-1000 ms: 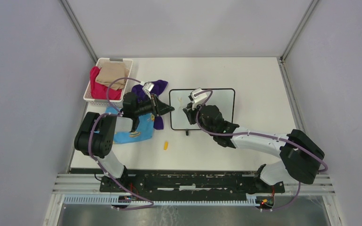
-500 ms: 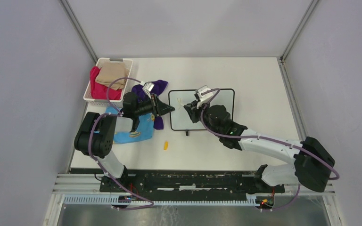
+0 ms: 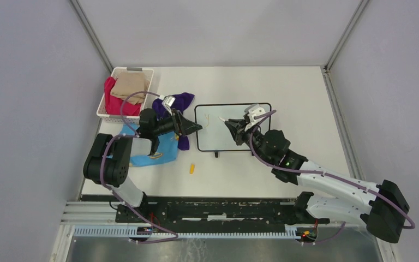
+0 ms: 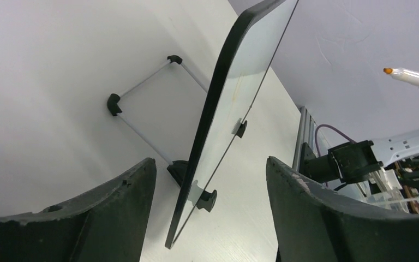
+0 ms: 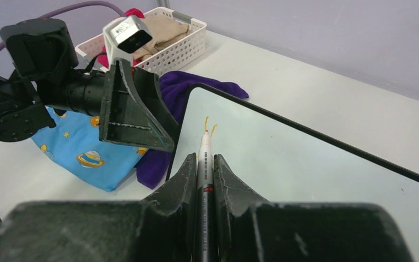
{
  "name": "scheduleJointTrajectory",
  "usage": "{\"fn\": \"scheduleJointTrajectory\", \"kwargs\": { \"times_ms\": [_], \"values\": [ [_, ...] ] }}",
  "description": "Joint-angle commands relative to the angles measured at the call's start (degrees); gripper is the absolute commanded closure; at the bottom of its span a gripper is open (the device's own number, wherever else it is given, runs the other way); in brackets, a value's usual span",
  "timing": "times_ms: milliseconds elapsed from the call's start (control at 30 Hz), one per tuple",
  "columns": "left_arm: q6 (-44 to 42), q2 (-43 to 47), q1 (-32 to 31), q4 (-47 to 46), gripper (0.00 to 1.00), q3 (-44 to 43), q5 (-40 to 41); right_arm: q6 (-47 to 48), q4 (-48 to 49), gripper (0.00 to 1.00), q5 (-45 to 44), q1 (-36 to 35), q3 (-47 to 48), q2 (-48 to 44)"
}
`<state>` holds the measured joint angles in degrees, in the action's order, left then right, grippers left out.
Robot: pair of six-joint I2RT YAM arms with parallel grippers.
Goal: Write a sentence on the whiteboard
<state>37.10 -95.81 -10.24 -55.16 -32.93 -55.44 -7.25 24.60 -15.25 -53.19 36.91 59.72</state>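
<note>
The whiteboard (image 3: pixel 213 137) stands on its small feet at the middle of the table. Its left edge (image 4: pixel 214 109) runs between the jaws of my left gripper (image 3: pixel 197 127), which are open and stand apart from it on both sides. Of the sentence, only two short yellow strokes (image 5: pixel 209 126) show, near the board's upper left corner. My right gripper (image 5: pixel 203 159) is shut on a white and black marker (image 5: pixel 204 164). The marker's orange tip (image 4: pixel 387 70) hangs in the air, off the board's face (image 5: pixel 283 164).
A white basket (image 3: pixel 105 109) holding red and tan cloths sits at the far left. A purple cloth (image 3: pixel 181 100) and a blue patterned cloth (image 3: pixel 163 150) lie under the left arm. A small yellow cap (image 3: pixel 192 168) lies in front of the board.
My left gripper has opened around the board's left edge. The right arm has swung right and drawn the marker away from the yellow strokes.
</note>
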Motion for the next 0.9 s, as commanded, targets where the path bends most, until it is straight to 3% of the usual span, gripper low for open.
{"fn": "scheduleJointTrajectory", "kwargs": {
  "times_ms": [0, 167, 233, 333, 433, 633, 767, 867],
  "values": [
    [-1.5, 9.9, 2.7, 6.0, 0.17, 1.3, 5.2, 1.9, 1.3, 1.00, 0.6, 0.0, -0.4, -3.4],
    [-10.2, 24.0, 2.9, 30.9, 0.01, -1.9, 24.6, 1.9, 1.2, 1.00, 1.1, 0.0, -0.9, -6.3],
    [-11.1, 28.7, 2.9, 38.7, 0.00, -3.8, 33.8, 1.9, 1.4, 1.00, 1.2, 0.0, -1.2, -7.0],
    [-9.4, 34.8, 2.8, 46.2, 0.00, -6.7, 46.7, 1.8, 1.4, 1.00, 1.3, 0.0, -1.4, -7.5],
    [-6.5, 37.1, 2.9, 50.2, 0.00, -9.5, 53.7, 1.6, 1.7, 1.00, 1.6, 0.0, -1.3, -7.6],
    [-1.7, 31.7, 2.9, 50.8, 0.00, -14.9, 52.1, 1.5, 1.7, 1.00, 1.8, 0.1, -0.8, -7.3],
    [-4.4, 23.2, 2.9, 54.3, 0.00, -20.9, 37.2, 1.6, 1.3, 1.00, 2.0, 0.1, -0.7, -6.7],
    [-6.1, 25.6, 2.9, 45.9, 0.00, -14.6, 34.1, 1.9, 0.4, 1.00, 1.7, 0.1, -0.7, -6.7]
  ]
}}
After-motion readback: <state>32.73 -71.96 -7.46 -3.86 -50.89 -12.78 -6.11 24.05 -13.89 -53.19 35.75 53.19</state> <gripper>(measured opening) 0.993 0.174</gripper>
